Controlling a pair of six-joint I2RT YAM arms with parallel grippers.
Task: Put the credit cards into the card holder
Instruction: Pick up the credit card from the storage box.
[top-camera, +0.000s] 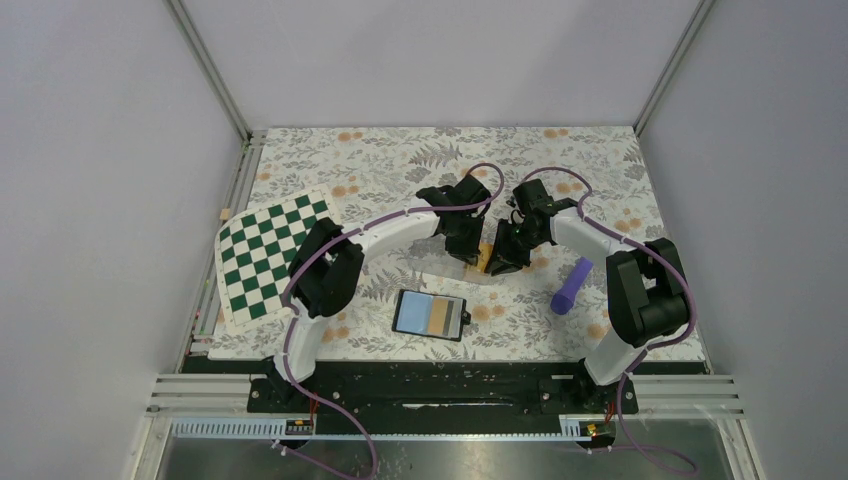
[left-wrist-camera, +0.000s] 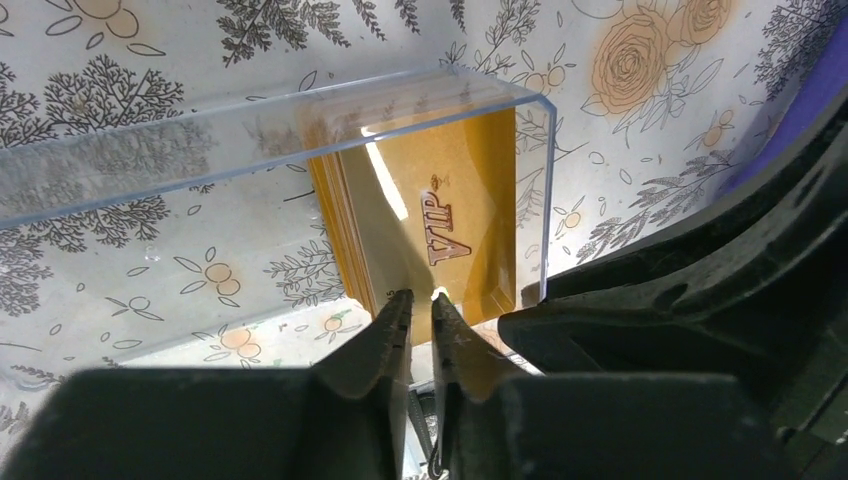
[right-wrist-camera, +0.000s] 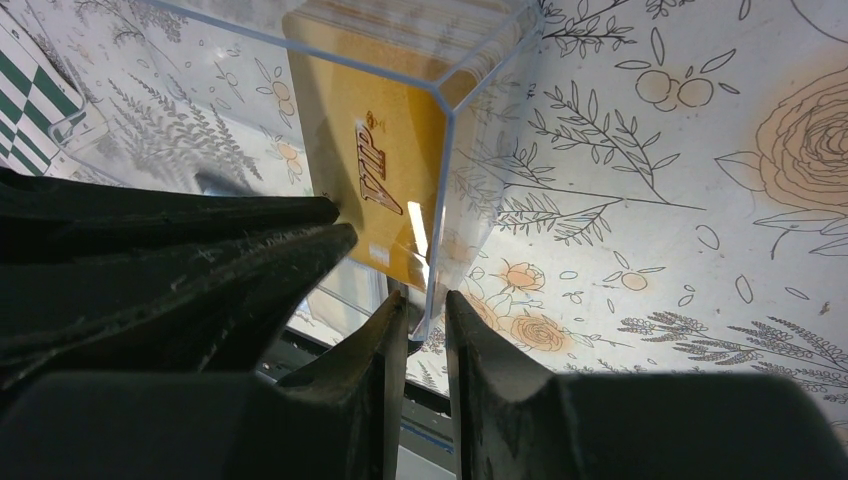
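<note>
The right gripper (right-wrist-camera: 425, 302) pinches the corner wall of the clear box (right-wrist-camera: 485, 60), most likely to stop it sliding while the other arm works. The credit cards (left-wrist-camera: 440, 200) sit stacked inside that box, at the centre of the left wrist view, the front one reading VIP. The left gripper (left-wrist-camera: 418, 298) has its jaws nearly pressed together at that card's near edge; whether the card is caught in the slit I cannot tell. The card holder (top-camera: 430, 313) lies open at lower centre of the top view, pockets up to receive cards.
</note>
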